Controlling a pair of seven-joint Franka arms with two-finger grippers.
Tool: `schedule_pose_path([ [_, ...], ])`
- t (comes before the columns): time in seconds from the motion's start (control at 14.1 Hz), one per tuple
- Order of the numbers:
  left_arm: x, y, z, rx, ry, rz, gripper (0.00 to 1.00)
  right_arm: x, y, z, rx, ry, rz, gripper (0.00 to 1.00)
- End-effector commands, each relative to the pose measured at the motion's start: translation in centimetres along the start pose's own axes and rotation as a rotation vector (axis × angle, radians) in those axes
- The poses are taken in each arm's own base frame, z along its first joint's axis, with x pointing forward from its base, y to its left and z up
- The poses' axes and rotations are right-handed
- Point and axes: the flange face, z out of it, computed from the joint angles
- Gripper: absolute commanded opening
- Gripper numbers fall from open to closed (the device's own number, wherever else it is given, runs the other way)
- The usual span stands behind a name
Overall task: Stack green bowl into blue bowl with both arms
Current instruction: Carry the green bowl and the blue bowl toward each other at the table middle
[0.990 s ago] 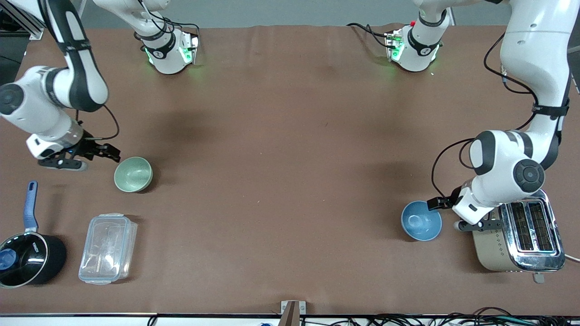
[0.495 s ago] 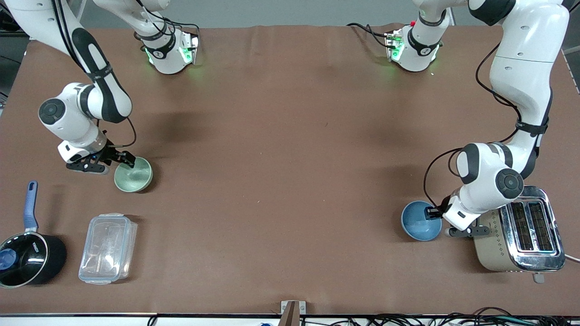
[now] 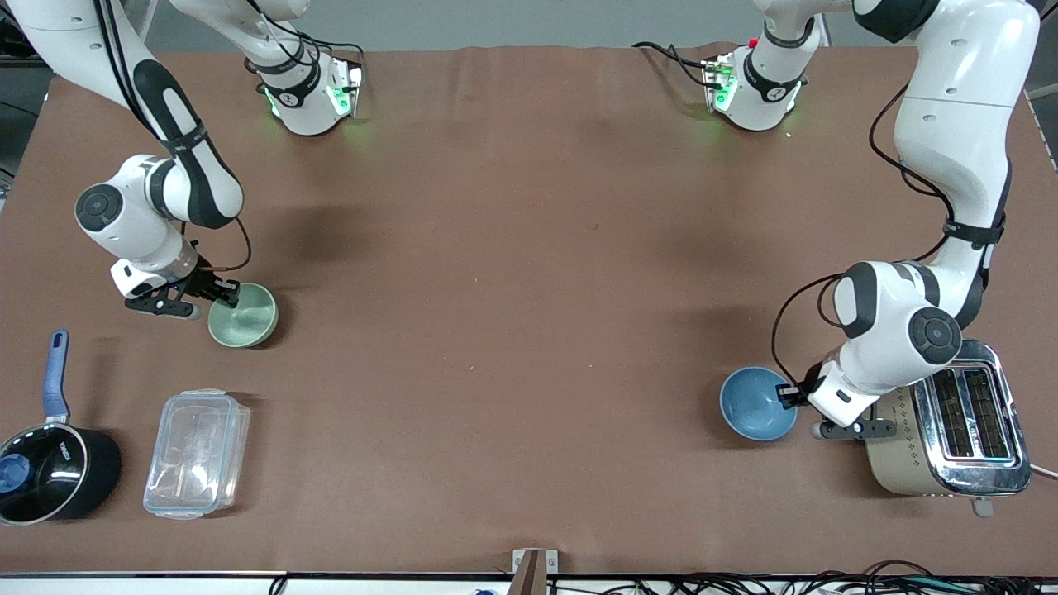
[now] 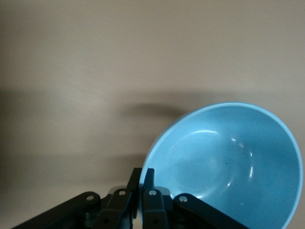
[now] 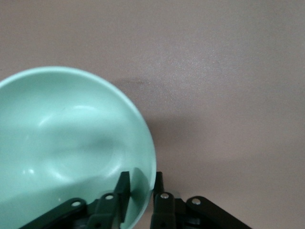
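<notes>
Right gripper (image 3: pixel 225 292) is closing on the green bowl (image 3: pixel 245 317) rim; left gripper (image 3: pixel 787 395) is clamping the blue bowl (image 3: pixel 755 404) (thin rim hold). Either could be slipping or tipping once lifted.

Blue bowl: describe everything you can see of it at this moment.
The blue bowl is small, round and smooth, medium blue outside and lighter, glossy blue inside, and empty. It sits toward the left arm's end of the table, beside the toaster, and appears slightly tilted. The left gripper pinches its rim on the toaster side, one finger inside and one outside, as the left wrist view shows. Whether its base has left the table cannot be told.
</notes>
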Motion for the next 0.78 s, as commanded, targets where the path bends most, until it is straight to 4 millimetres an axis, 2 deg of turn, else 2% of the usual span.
schedule_pose_path([
  [0.0, -2.1, 8.9, -3.2, -0.057, -0.044, -0.081, 0.0, -0.4, -0.3, -0.4, 0.009, -0.004, 0.004, 0.0],
  [0.07, -3.0, 12.4, -3.4, -0.079, -0.057, -0.131, 0.0, -0.3, -0.4, -1.0, 0.013, -0.015, -0.003, 0.0],
  [0.14, -4.7, 16.9, -3.2, -0.092, -0.075, -0.17, 0.0, 0.1, -0.5, -2.7, 0.022, -0.032, -0.01, 0.0],
  [0.28, -8.0, 24.5, -2.6, -0.093, -0.099, -0.212, 0.0, 1.9, -0.8, -7.6, 0.041, -0.052, -0.038, 0.0],
  [0.35, -10.0, 28.0, -1.8, -0.092, -0.118, -0.209, 0.0, 3.4, -1.1, -10.7, 0.051, -0.08, -0.074, 0.0],
  [0.42, -12.0, 31.0, -0.4, -0.086, -0.144, -0.208, 0.0, 5.1, -1.3, -13.4, 0.06, -0.125, -0.1, 0.0],
  [0.49, -13.3, 33.4, 0.8, -0.088, -0.163, -0.218, 0.0, 6.9, -1.4, -17.3, 0.07, -0.186, -0.113, 0.0],
  [0.57, -14.9, 35.4, 2.0, -0.084, -0.181, -0.215, 0.0, 8.3, -2.5, -21.2, 0.076, -0.23, -0.125, 0.0],
  [0.64, -17.1, 37.6, 3.4, -0.075, -0.201, -0.2, 0.0, 9.5, -4.4, -24.7, 0.077, -0.262, -0.138, 0.0],
  [0.71, -18.6, 38.9, 4.5, -0.067, -0.21, -0.194, 0.0, 10.0, -6.2, -26.3, 0.069, -0.286, -0.121, 0.0],
])
